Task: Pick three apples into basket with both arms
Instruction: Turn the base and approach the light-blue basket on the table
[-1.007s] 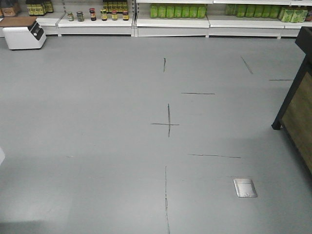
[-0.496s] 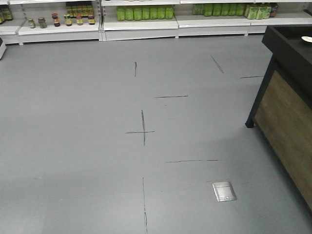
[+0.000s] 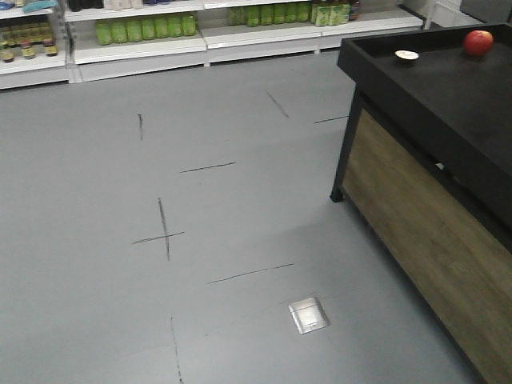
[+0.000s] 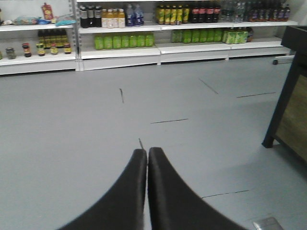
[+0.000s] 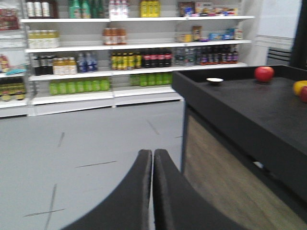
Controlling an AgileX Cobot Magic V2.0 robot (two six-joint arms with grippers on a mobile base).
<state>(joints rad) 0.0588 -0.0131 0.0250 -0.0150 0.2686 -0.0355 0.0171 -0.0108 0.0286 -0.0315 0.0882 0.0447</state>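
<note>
One red apple (image 3: 478, 42) lies on the far end of a black-topped table (image 3: 448, 104); the right wrist view shows the same apple (image 5: 264, 74). At the right edge of that view a sliver of another red fruit (image 5: 304, 94) shows beside a yellow fruit (image 5: 299, 87). The basket is out of view. My left gripper (image 4: 147, 151) is shut and empty, hanging over grey floor. My right gripper (image 5: 153, 152) is also shut and empty, well short of the apple. Neither arm appears in the front view.
The table has a raised black rim and a wooden side panel (image 3: 424, 232). A small white dish (image 3: 406, 55) sits on it. Store shelves with bottles (image 3: 144, 32) line the back wall. A metal floor plate (image 3: 309, 314) is set in the grey floor.
The front view has swung right: shelves and floor marks slid left, and the black table has come far into view with the apple now showing.
</note>
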